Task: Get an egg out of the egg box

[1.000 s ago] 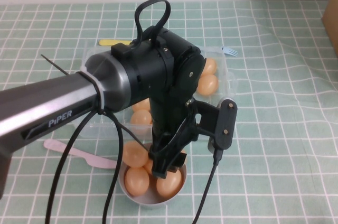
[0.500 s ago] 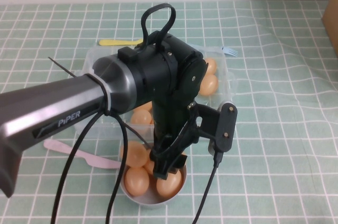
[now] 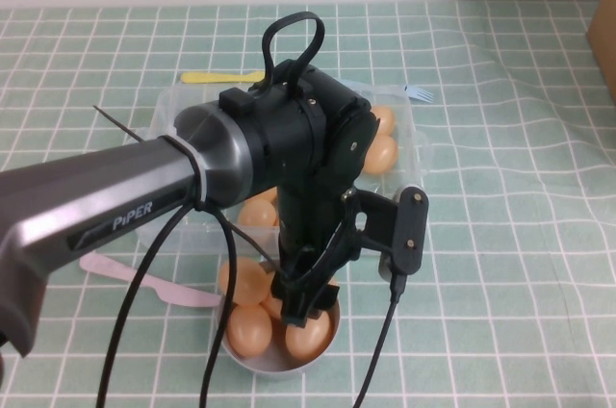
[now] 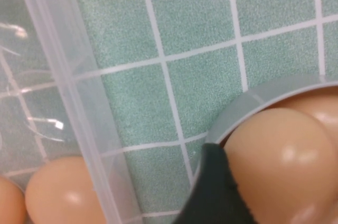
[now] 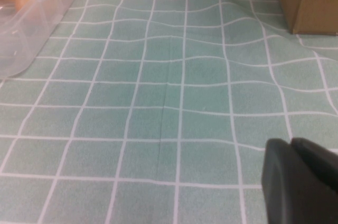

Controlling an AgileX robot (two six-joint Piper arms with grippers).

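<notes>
Now | left gripper (image 3: 306, 300), lower centre, lowered slightly over bowl (image 3: 332, 326); grip on egg (image 3: 308, 336) unclear | right gripper (image 5: 301, 182) closed, parked.

Left pincer (image 3: 306, 304) low, pointing down; right pincer (image 5: 301, 182) parked, fingers together.

High view: raised, angled down over the left arm (image 3: 144, 196) onto the table. Left wrist view: very close, facing down at the bowl (image 4: 248, 109) rim and egg box (image 4: 63, 76) wall, both shared with the high view. Right wrist view: low, facing across cloth (image 5: 174, 92); shares the box corner.
</notes>
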